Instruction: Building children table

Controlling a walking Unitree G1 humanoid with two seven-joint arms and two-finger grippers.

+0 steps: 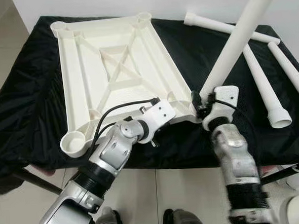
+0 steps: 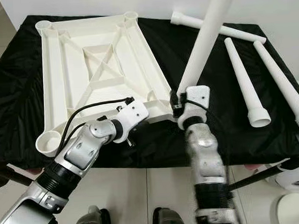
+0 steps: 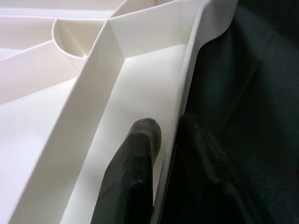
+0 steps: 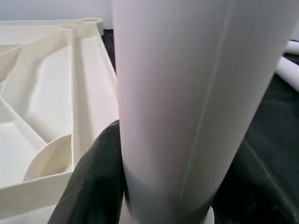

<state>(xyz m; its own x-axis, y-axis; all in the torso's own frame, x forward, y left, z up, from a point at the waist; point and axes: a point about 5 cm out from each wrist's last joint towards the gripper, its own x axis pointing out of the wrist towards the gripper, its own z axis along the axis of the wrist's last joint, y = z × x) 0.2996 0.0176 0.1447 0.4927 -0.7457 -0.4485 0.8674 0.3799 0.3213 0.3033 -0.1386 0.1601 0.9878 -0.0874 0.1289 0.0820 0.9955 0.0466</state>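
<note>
The white tabletop [image 1: 114, 68] is laid upside down on the black-draped table [image 1: 27, 104], its ribbed underside and cross-bracing turned up, with round leg sockets seen at the corners. Its near edge is pinched by the left gripper [image 3: 163, 154]: in the left wrist view one black finger [image 3: 133, 177] is set inside the rim wall and the other pressed against the outside, next to the black cloth, so the fingers are closed narrowly on that thin wall. Over at the near right corner of the tabletop, a white leg [image 1: 236, 40] is held by the right gripper [image 1: 202, 106], gripped close to its lower end, with the tube slanting up and away to the right and running out of the top of the head view. In the right wrist view the leg [image 4: 187, 102] is seen clamped between the two dark fingers [image 4: 91, 182], its foot just beside the corner socket; whether it is seated in the socket cannot be told. Three more white legs [image 1: 262, 82] are left lying on the cloth to the right, well apart from the tabletop, one crossing behind the held leg, the flared end of another pointed toward the robot.
</note>
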